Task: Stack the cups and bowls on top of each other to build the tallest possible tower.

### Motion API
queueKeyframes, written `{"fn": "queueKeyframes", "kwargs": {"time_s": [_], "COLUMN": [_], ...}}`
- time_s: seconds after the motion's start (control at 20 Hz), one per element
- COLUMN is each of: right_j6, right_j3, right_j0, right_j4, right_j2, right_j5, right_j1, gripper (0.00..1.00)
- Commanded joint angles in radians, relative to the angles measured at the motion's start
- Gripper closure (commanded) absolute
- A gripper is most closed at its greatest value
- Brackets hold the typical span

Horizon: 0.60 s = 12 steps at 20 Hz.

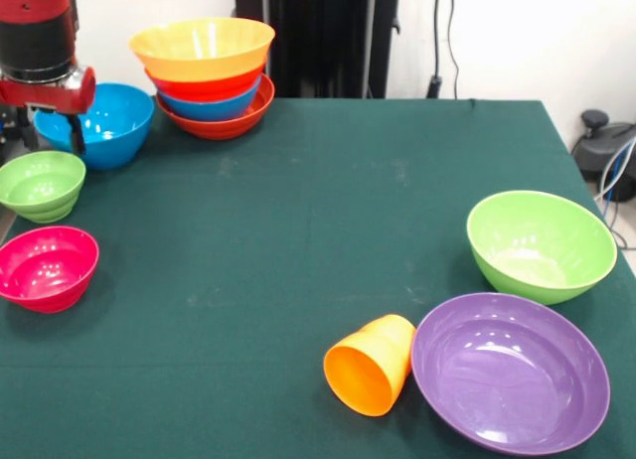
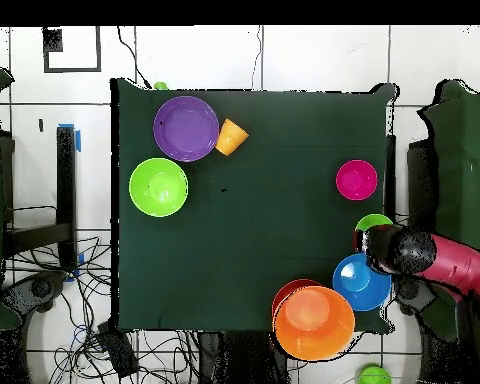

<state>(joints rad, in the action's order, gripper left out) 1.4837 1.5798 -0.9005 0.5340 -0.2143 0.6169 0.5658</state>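
Claw [image 1: 50, 121], open and empty, hangs over blue bowl [image 1: 99, 123] at table [image 1: 298, 230] edge beside small green bowl [image 1: 40, 185], w/ tower [image 1: 209, 76] adjacent: risk is bowl knocked off edge or tower clipped on transfer; table centre offers open room.

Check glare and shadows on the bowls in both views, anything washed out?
Front view: soft white highlights inside the purple bowl and the big green bowl, colours intact; faint shadows under the tipped orange cup. Overhead view: the orange bowl topping the stack looks bright, little visible shadow on the cloth.
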Motion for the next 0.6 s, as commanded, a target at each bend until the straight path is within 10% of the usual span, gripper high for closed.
{"fn": "queueKeyframes", "kwargs": {"time_s": [0.05, 0.6], "right_j6": [-0.115, -0.106], "right_j3": [0.084, 0.075], "right_j0": [-0.121, -0.151], "right_j4": [-0.024, 0.024], "right_j2": [-0.114, -0.129], "right_j5": [-0.008, 0.002], "right_j1": [0.000, -0.022], "gripper": [0.00, 0.00]}}
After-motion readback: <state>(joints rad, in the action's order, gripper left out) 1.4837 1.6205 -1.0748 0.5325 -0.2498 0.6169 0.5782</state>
